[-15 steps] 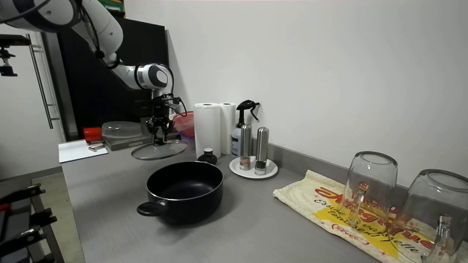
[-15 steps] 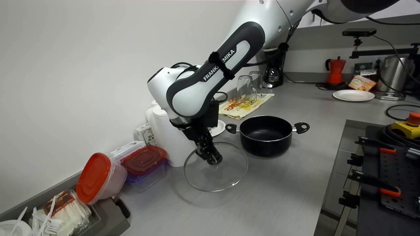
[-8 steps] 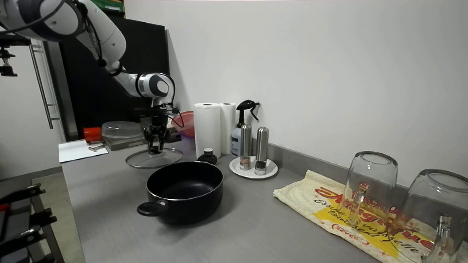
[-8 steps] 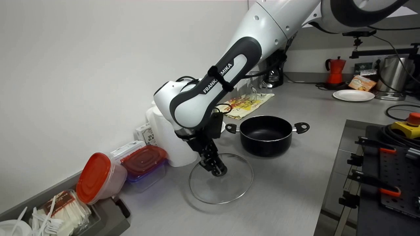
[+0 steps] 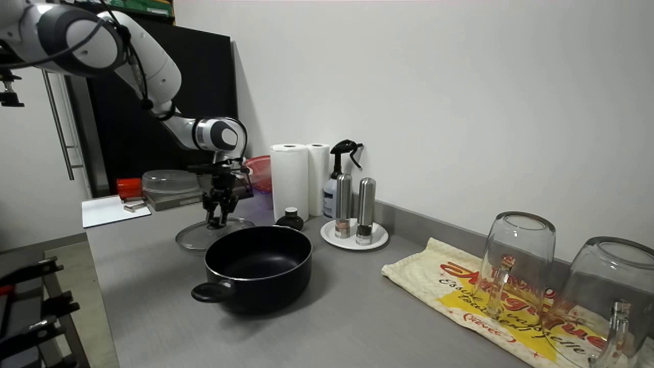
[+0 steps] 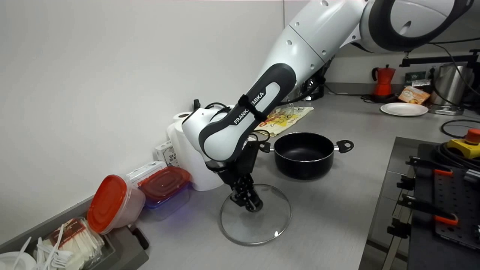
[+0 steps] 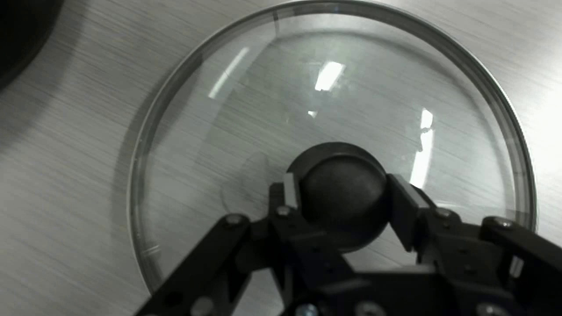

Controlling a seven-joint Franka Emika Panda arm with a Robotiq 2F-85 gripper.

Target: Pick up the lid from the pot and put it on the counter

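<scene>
The lid is a clear glass dome with a black knob; it shows in both exterior views (image 5: 190,237) (image 6: 272,221) and in the wrist view (image 7: 246,127). My gripper (image 5: 216,224) (image 6: 255,205) is shut on the lid's knob, with a finger on each side of it in the wrist view (image 7: 340,193). The lid lies nearly level at the counter (image 5: 153,286) (image 6: 318,228) (image 7: 57,184), beside the pot. Its shadow is close to its rim; I cannot tell whether it touches. The black pot (image 5: 258,271) (image 6: 303,161) stands open; its edge shows in the wrist view (image 7: 22,35).
Paper-towel rolls (image 5: 289,179) and a small dark bottle (image 5: 290,220) stand near the pot. Red-topped containers (image 6: 108,202) (image 6: 165,183) line the wall. Two grinders stand on a white plate (image 5: 332,240). Glass mugs (image 5: 516,266) stand on a patterned cloth (image 5: 424,260).
The arm has come down with the lid in the gripper. The lid has sunk close to the counter, and its shadow has drawn near its rim. The pot has not moved.
</scene>
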